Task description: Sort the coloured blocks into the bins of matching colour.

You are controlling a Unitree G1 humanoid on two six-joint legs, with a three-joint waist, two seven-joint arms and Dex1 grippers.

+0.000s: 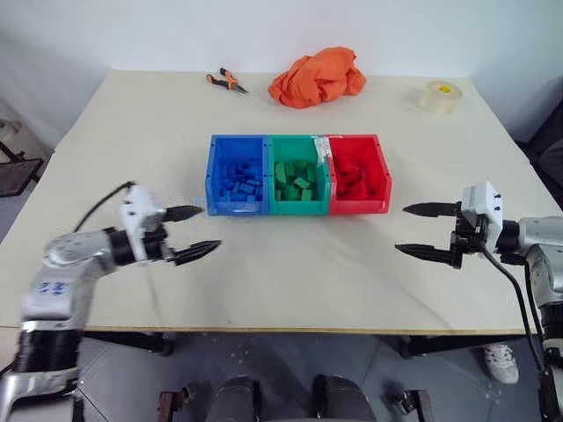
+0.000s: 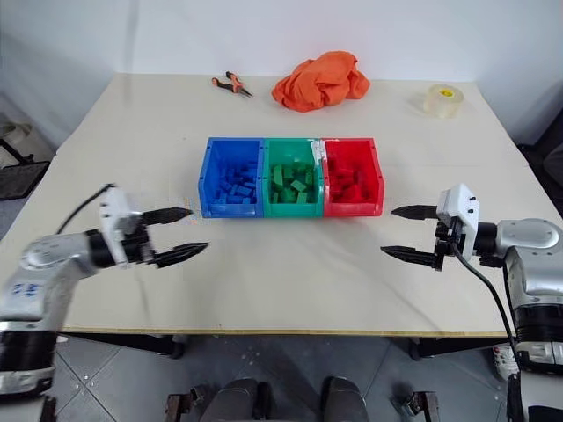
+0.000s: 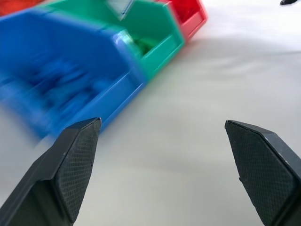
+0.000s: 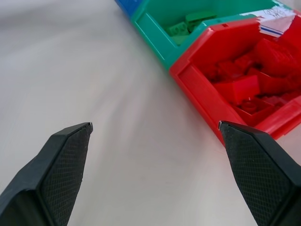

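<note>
Three joined bins stand in a row mid-table: a blue bin [image 1: 235,207], a green bin [image 1: 297,207] and a red bin [image 1: 359,207]. Blue blocks [image 1: 242,178] lie in the blue bin, green blocks [image 1: 299,182] in the green one and red blocks [image 1: 356,178] in the red one. My left gripper [image 1: 211,228] hovers open and empty over the table, just in front of and left of the blue bin. My right gripper [image 1: 400,229] is open and empty too, a little right of the red bin's front corner. In the right wrist view the red blocks [image 4: 244,89] sit past the open fingers.
An orange cloth [image 1: 317,77] lies at the back of the table, with orange-handled pliers [image 1: 226,81] to its left. A clear tape roll [image 1: 439,97] sits at the back right. Bare tabletop [image 1: 299,264] stretches between the bins and the front edge.
</note>
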